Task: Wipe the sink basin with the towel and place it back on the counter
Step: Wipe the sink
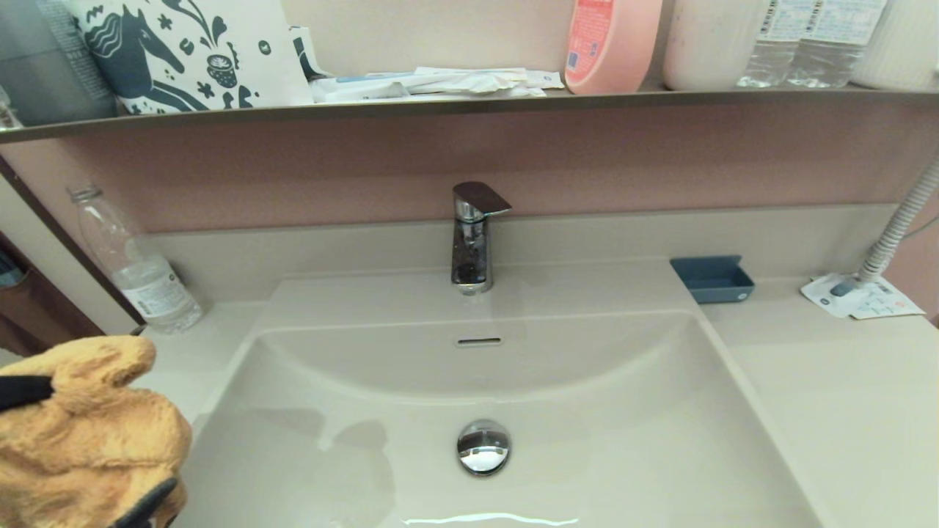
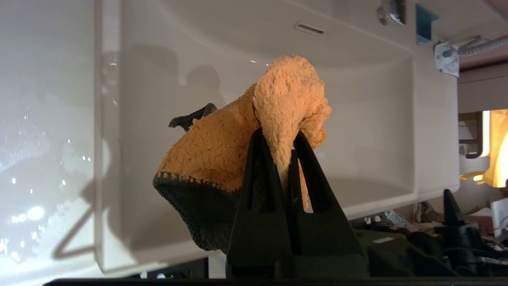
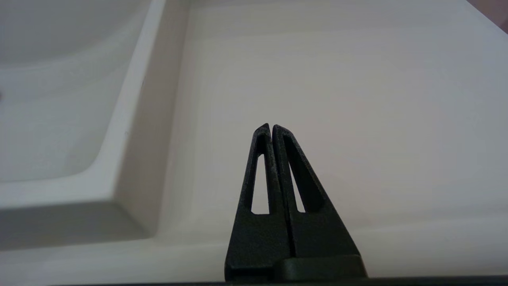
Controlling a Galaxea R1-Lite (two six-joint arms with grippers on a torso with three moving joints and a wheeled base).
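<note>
Fluffy terry towel [image 2: 222, 159]; glossy basin [image 1: 587, 440]; chrome plug [image 1: 483, 447].

Uneven indoor light from above fills all views. A bright streak of glare crosses the glossy sink basin [image 1: 601, 440] near its front edge. The towel [image 2: 238, 151] casts a dark shadow on the basin wall, and sparkling highlights dot the wet table [image 2: 39, 159]. Straight lines bow at the head view's edges.

I see a chrome faucet [image 1: 473, 238] at centre back, a clear bottle [image 1: 132, 264] standing far left, a blue tray [image 1: 711, 279] right of the faucet, and a leaflet [image 1: 862, 297] far right under a ribbed hose [image 1: 902, 224]. The shelf [image 1: 469, 106] above holds a horse-print bag [image 1: 183, 51], papers [image 1: 433, 82], a pink bottle [image 1: 610, 44] and water bottles [image 1: 814, 40].
</note>
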